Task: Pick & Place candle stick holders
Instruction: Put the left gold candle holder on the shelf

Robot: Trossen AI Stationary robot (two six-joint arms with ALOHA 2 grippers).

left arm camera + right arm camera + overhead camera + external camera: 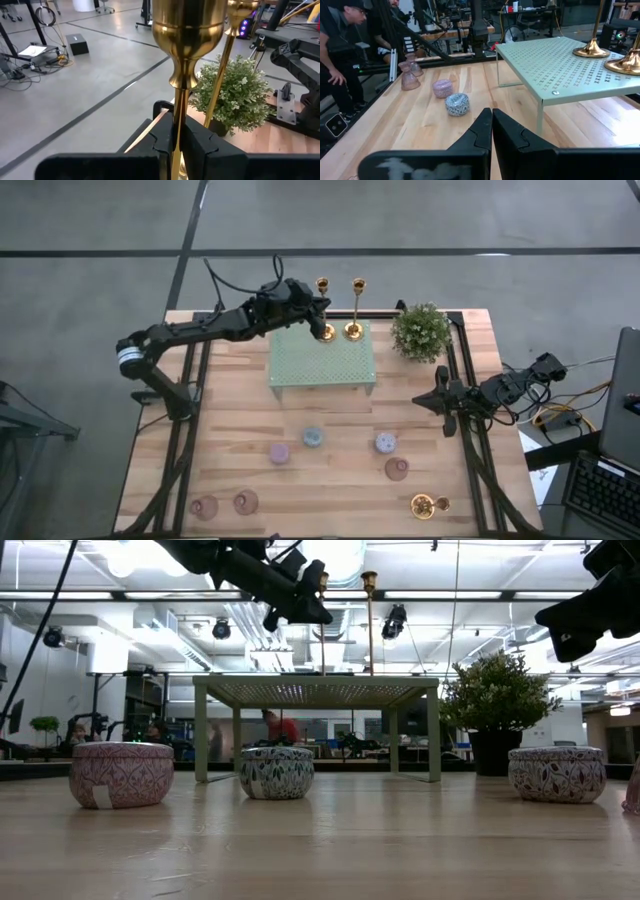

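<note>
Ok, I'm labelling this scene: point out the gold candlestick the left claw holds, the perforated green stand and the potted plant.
Slim shiny gold candlestick [186, 30]: left wrist view, on its cup.
Pale green perforated metal stand [322, 362]: high view, on its top plate.
Bushy green potted plant [420, 332]: high view, on its foliage.
</note>
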